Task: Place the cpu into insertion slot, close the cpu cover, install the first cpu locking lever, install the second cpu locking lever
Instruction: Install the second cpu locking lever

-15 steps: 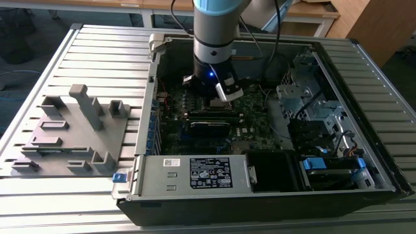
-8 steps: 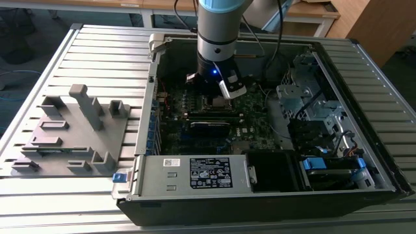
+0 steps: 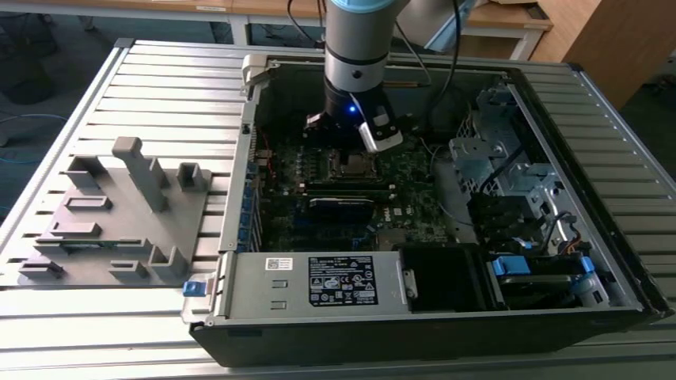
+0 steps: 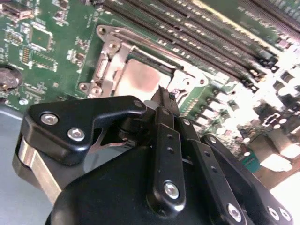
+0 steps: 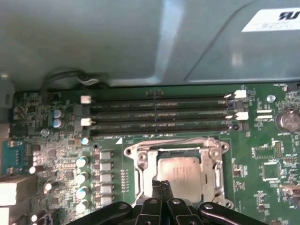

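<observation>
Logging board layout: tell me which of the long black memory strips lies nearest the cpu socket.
The strip bordering the insertion slot in the first wrist view; the other strips lie beyond it, toward the case wall. The gripper sits over the slot's opposite edge.

Beneath my arm stands a table (image 3: 138, 87) with a ribbed, slatted metal top, pale grey. Two things lie directly on it. Toward the exterior view's left sits a flat grey fixture plate (image 3: 106, 229) with several upright blocks and posts rising from it. Just beside it, toward the exterior view's right, lies an open computer case (image 3: 423, 317), black and laid on its side, its inside turned upward and spanning most of the slats.
</observation>
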`<state>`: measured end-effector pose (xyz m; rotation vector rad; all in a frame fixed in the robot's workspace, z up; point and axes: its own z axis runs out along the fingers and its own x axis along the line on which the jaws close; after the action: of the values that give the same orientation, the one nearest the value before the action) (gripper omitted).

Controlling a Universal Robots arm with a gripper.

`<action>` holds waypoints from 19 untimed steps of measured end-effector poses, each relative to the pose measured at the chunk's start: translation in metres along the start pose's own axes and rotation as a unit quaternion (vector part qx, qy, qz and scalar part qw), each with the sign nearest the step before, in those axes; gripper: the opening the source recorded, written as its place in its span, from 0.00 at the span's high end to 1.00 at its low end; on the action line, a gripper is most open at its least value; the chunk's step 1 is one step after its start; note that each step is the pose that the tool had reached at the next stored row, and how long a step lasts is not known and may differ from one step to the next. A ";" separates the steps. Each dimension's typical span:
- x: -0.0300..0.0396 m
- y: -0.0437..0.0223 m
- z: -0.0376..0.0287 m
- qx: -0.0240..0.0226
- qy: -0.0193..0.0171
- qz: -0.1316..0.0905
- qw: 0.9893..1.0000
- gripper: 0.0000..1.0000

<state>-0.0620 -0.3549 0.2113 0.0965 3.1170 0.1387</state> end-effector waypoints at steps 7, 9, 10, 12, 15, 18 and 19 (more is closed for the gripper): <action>-0.0112 0.0028 0.0004 0.007 0.000 0.000 1.000 0.90; -0.0132 0.0029 0.0005 0.010 -0.001 0.000 1.000 0.90; -0.0137 0.0030 0.0005 0.010 -0.001 0.000 1.000 0.90; -0.0151 0.0034 0.0005 0.011 -0.001 0.000 1.000 0.90; -0.0196 0.0042 0.0007 0.013 -0.001 0.000 1.000 0.90; -0.0201 0.0042 0.0007 0.013 -0.001 0.000 1.000 0.90; -0.0201 0.0043 0.0004 0.013 -0.001 0.000 1.000 0.90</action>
<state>-0.0416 -0.3519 0.2117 0.0976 3.1178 0.0983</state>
